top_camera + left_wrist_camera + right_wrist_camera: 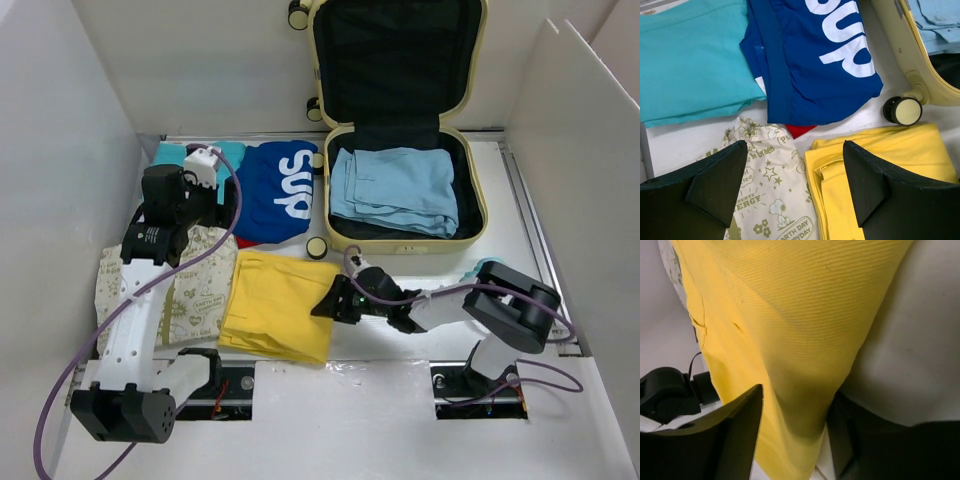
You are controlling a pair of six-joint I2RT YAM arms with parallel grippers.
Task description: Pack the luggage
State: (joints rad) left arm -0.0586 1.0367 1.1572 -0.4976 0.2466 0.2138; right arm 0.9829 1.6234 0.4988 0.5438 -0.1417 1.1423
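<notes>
Because folded yellow cloth fills the gap between its black fingers, the right claw point(795, 405) may be pinching or merely straddling; I cannot tell which from the wrist view. It lies low over the white table point(400, 400), at the middle of the right edge of the folded mustard-yellow fabric garment point(275, 300).

Beyond that garment, just past a small black-and-cream wheel point(317, 247), the pale yellow hard-shell suitcase point(400, 244) lies open at the far right of the table. Its black-lined lid is propped up behind and a folded light-blue cloth garment point(395, 190) lies in its base.

The left claw point(795, 155) hangs with jaws spread and nothing between them, above a royal-blue shirt with white lettering point(280, 190).

The suitcase looks rigid and smooth, and on wheels it may well roll if nudged, so loads should come down from above. If it needs steadying, the rim is probably the best place to hold. The yellow garment is likely light and limp, and best gripped through all layers at a fold.
</notes>
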